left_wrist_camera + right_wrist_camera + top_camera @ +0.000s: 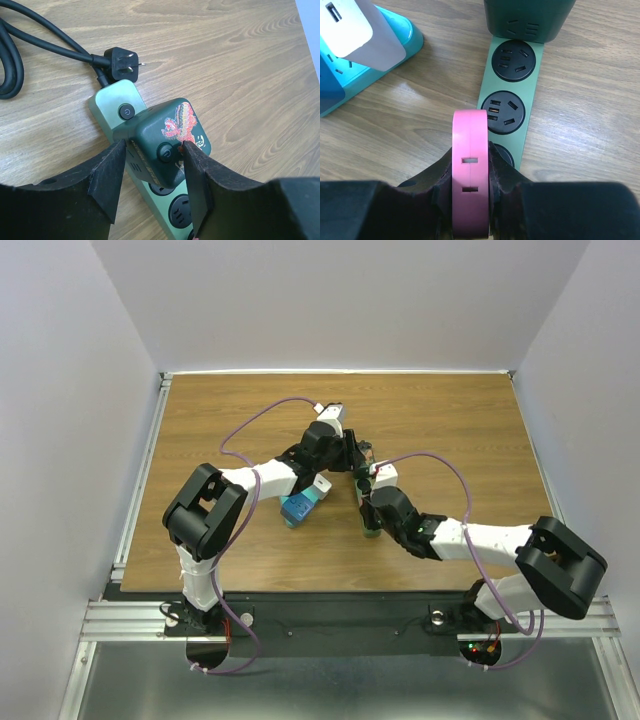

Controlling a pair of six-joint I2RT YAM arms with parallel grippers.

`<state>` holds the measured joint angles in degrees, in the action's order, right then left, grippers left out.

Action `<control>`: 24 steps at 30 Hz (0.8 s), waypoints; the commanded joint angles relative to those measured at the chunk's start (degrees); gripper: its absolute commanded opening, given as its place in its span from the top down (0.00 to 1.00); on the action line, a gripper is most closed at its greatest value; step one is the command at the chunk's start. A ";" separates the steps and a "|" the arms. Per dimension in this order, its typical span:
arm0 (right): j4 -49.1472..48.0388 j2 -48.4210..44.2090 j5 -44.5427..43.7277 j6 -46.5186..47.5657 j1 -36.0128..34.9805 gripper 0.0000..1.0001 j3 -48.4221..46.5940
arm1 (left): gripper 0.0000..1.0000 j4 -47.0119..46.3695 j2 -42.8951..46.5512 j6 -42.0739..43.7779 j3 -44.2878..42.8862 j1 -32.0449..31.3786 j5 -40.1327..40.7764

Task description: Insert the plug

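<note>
A green power strip [112, 97] lies on the wooden table. A dark green adapter block [165, 130] with a dragon sticker sits on its first socket. My left gripper [152, 172] is part open around that block, one finger on each side. In the right wrist view, my right gripper [470, 175] is shut on a flat pink plug [469, 135], slotted edge towards the camera. The plug hangs over the strip's [532, 107] near end, partly hiding one socket. Two free sockets [506, 112] lie between it and the block [527, 17]. From above, both grippers [352, 455] [368, 502] meet over the strip [368, 525].
A blue power strip [355, 87] with a white charger [350, 30] plugged in lies left of the green one, also visible from above [298, 510]. The green strip's black wall plug [122, 62] and thick black cable [10, 65] lie beyond its switch end.
</note>
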<state>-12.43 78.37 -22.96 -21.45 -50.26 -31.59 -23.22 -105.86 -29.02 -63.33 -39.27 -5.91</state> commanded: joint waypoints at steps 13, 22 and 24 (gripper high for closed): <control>2.14 -1.20 -6.22 -1.40 -0.72 1.00 1.18 | 0.42 5.99 0.48 2.73 0.58 0.24 -0.15; 1.09 -0.06 -5.25 -2.37 -0.98 1.00 1.19 | 0.42 6.08 0.75 2.74 0.84 0.42 -0.15; 0.91 0.29 -5.17 -2.45 -1.07 1.00 1.10 | 0.42 6.08 0.75 2.82 0.84 0.33 -0.24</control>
<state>-11.16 77.38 -26.81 -22.98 -50.70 -30.89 -23.16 -105.86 -28.73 -63.35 -39.24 -6.07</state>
